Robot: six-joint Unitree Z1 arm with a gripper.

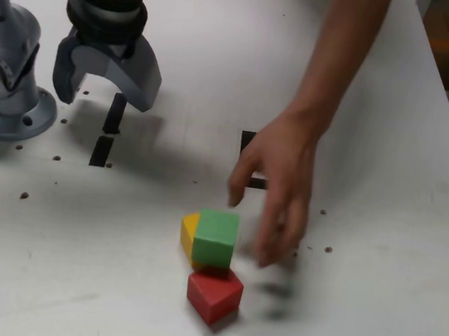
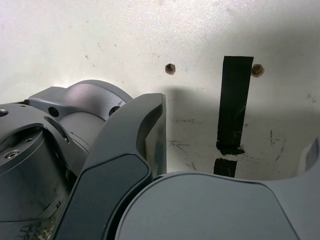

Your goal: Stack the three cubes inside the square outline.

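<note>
On the white table [image 1: 370, 322] the gripper [image 1: 106, 89] hangs wide and empty, while the 3 cubes [image 1: 215, 238] look light, rigid, matte, best pinched across opposite flat faces.

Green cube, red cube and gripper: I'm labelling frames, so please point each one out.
green cube [image 1: 215, 238]: exterior view, on its front face.
red cube [image 1: 213, 294]: exterior view, on its top front corner.
gripper [image 1: 105, 84]: exterior view, midway between its open fingertips.
</note>
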